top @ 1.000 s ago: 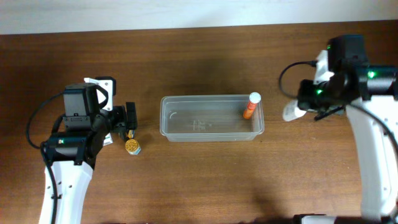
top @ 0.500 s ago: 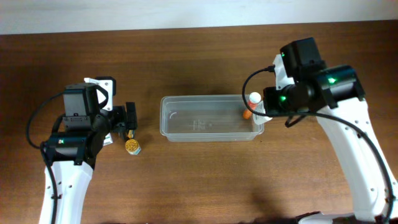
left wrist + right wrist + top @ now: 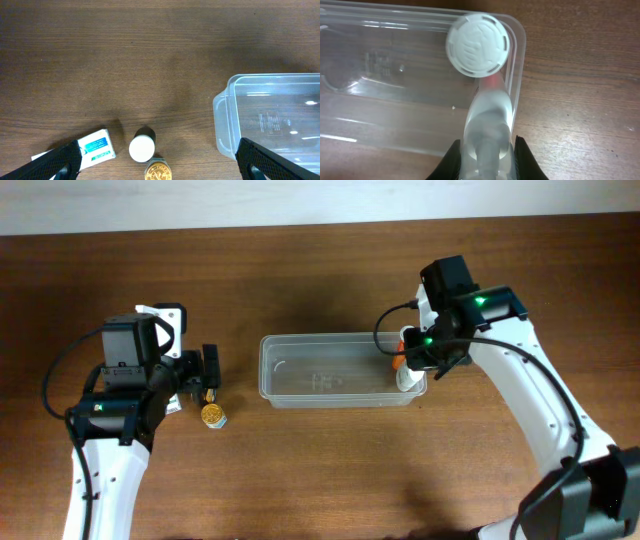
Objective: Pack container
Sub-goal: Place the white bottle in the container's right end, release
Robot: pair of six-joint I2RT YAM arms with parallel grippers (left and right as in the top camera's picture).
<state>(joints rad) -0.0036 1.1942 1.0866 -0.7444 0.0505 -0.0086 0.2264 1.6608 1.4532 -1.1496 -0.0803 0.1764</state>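
Right gripper (image 3: 487, 161) (clutching bottle (image 3: 488, 112)) reached container (image 3: 380, 131).

Container (image 3: 320, 372) is clear, tube (image 3: 476, 44) orange and white-capped, spray bottle (image 3: 488, 116) frosted white.

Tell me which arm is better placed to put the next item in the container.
Right: the right claw grips a translucent bottle over the container's rim; the left claw is open and empty, farther away.
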